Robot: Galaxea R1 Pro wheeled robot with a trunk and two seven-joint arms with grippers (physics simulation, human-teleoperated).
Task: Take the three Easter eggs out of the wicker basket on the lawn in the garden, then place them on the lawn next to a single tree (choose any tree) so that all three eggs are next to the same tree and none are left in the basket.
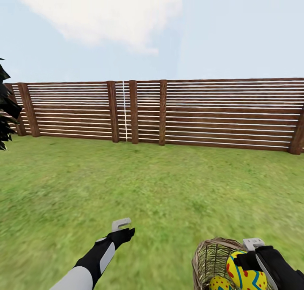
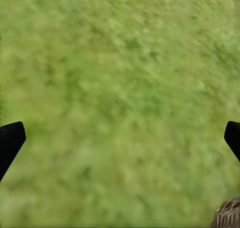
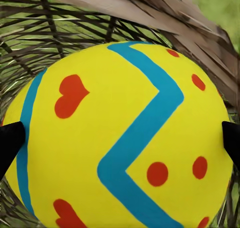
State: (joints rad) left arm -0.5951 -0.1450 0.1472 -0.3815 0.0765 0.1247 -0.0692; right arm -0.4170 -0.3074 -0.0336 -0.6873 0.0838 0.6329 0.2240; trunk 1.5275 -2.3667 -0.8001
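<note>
- Low at the head view's bottom right, the wicker basket (image 1: pixel 211 260) sat on the lawn (image 1: pixel 160 188), with the right gripper (image 1: pixel 249 260) reaching into it around a yellow egg (image 1: pixel 247 275).
- Beside that egg, a 2nd egg (image 1: pixel 219 284) peeked up at the frame's edge — a 3rd could not be made out.
- Closer in, the right wrist view showed what the head view blurred: both fingertips (image 3: pixel 10 143) pressed on the egg's flanks, blue zigzag between them, woven wall (image 3: pixel 60 28) behind.
- Further left, the left gripper (image 1: pixel 123 229) hovered over bare grass.
- Its wrist view had the black fingertips (image 2: pixel 10 140) spread wide apart, holding nothing — only a corner of wicker (image 2: pixel 227 215) at the edge.
- Dark tree leaves (image 1: pixel 5 108) edged the head view's left, before a slatted fence (image 1: pixel 169 112).
</note>
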